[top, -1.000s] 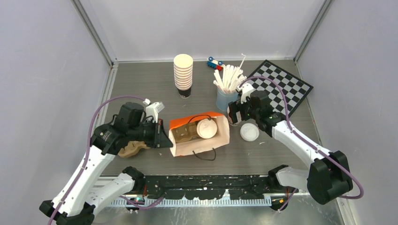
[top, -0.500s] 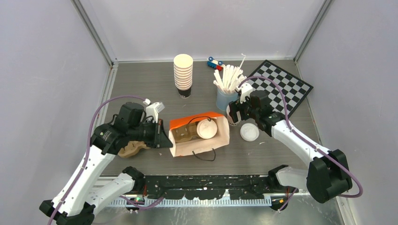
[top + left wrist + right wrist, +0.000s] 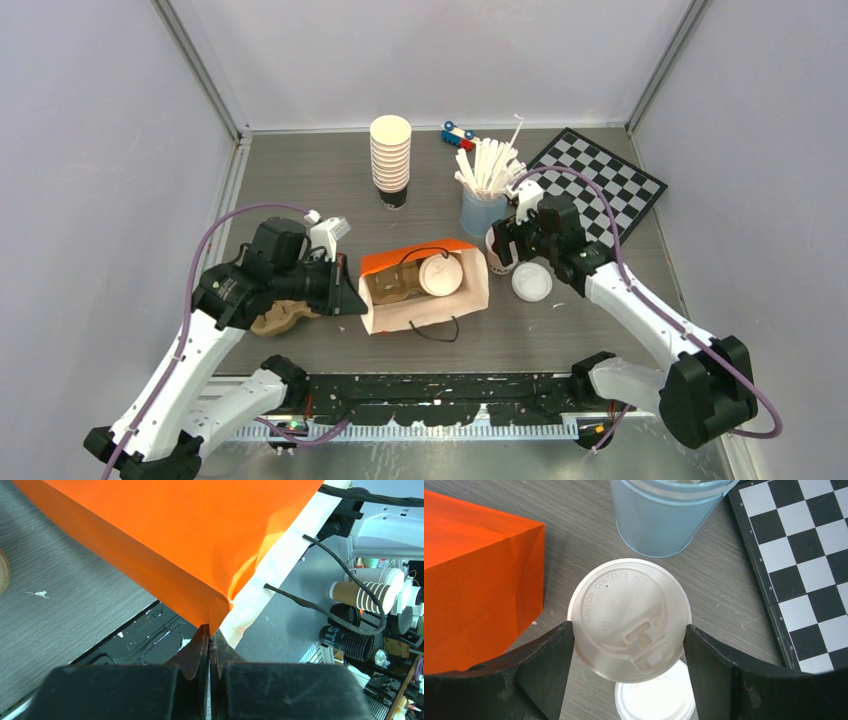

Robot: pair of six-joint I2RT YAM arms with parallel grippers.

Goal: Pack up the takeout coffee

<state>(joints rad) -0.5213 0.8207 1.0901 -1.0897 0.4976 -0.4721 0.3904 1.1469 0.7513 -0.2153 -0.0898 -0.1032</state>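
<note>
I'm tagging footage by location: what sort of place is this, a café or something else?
Probably a robot lab test cell, not a café: robot arms bolted to a walled-in table, with unrelated props, a chessboard and toy car, near the cup stack.

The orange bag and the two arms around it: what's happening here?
The robot is packing takeout coffee. Its left gripper is pinched shut on an edge of the orange paper bag, which lies in the middle of the table. One lidded cup already shows inside the bag. The right gripper has its fingers on either side of a second lidded cup standing next to the bag, by the light-blue cup of sticks. It grips that cup now.
</note>
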